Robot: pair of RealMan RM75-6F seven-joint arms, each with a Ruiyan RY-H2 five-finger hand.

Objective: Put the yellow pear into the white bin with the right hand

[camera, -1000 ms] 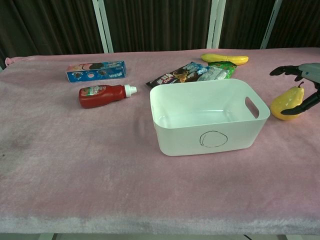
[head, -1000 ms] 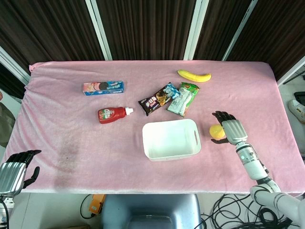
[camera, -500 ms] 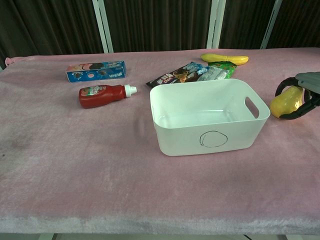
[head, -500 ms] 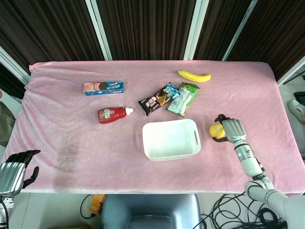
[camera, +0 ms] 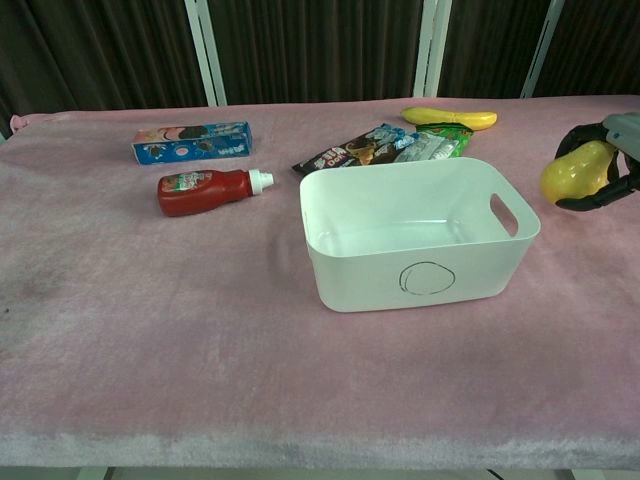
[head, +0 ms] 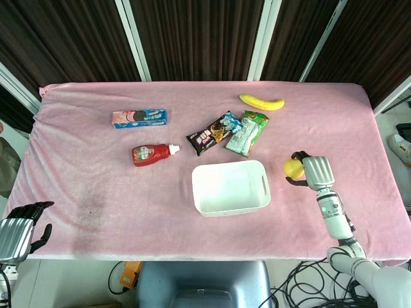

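Note:
The yellow pear [head: 293, 168] [camera: 577, 171] is held off the cloth by my right hand [head: 313, 172] [camera: 612, 165], whose dark fingers wrap around it, to the right of the white bin [head: 230, 187] [camera: 417, 231]. The bin stands empty near the table's middle front. My left hand [head: 19, 231] hangs at the table's near left corner with nothing in it, fingers apart; the chest view does not show it.
A red ketchup bottle [head: 153, 154], a blue cookie box [head: 139, 117], snack packets [head: 230, 131] and a banana [head: 261, 101] lie behind the bin on the pink cloth [head: 96, 192]. The table's right edge runs close to the right hand.
The right hand's fingers closed around the pear and lifted it off the cloth. The left hand has not moved.

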